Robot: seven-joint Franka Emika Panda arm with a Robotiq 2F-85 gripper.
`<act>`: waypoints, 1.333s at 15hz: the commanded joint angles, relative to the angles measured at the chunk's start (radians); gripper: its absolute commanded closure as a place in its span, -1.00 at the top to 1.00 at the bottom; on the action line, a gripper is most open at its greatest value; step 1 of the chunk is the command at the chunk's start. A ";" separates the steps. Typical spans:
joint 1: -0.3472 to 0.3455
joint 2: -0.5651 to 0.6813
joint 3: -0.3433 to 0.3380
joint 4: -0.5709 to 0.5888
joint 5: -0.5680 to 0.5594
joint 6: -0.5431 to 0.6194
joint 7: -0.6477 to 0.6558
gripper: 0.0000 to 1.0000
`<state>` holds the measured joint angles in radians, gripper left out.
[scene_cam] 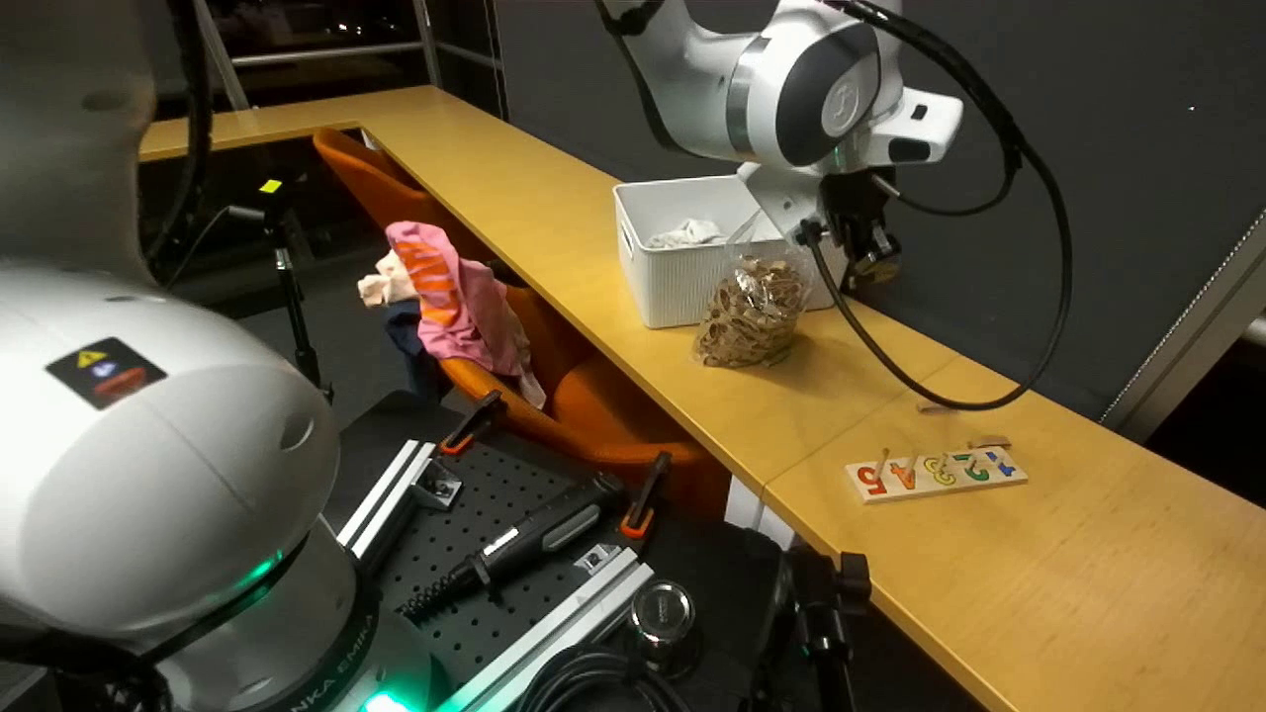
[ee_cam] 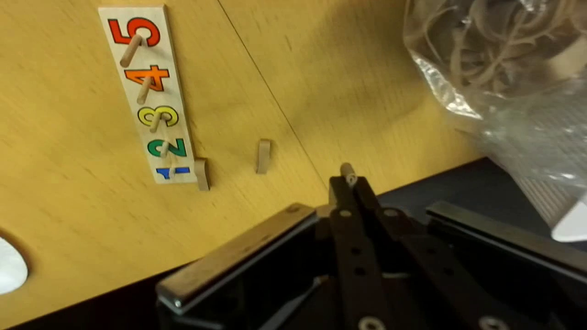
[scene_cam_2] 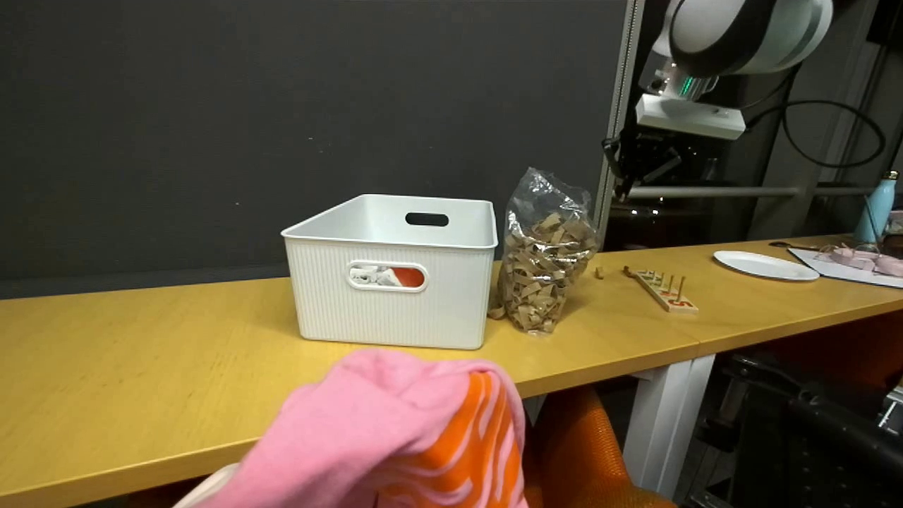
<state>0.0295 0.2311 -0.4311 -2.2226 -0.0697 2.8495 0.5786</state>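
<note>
My gripper (ee_cam: 352, 185) is in the air above the far edge of the table, its fingertips together on a small rolled tan band (ee_cam: 348, 170) that sticks out at the tip. The gripper also shows in both exterior views (scene_cam: 878, 259) (scene_cam_2: 623, 185), where the held piece is too small to make out. A wooden number board (ee_cam: 160, 97) with upright pegs lies on the table, also in both exterior views (scene_cam: 930, 478) (scene_cam_2: 667, 296). One tan band (ee_cam: 201, 174) lies against its "1" end; another tan band (ee_cam: 263, 156) lies apart from it.
A clear bag of tan bands (scene_cam: 747, 316) (scene_cam_2: 547, 268) (ee_cam: 495, 50) stands against a white bin (scene_cam: 673, 287) (scene_cam_2: 395, 321) with cloth inside. A white plate (scene_cam_2: 765, 266) lies beyond the board. A pink cloth (scene_cam: 470, 307) hangs on an orange chair. A dark partition (scene_cam_2: 211, 127) rises behind the table.
</note>
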 commanded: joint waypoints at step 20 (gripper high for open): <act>0.177 0.002 -0.007 -0.007 -0.250 0.097 0.179 -0.98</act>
<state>0.1972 0.2300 -0.4343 -2.2458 -0.2921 2.9164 0.7690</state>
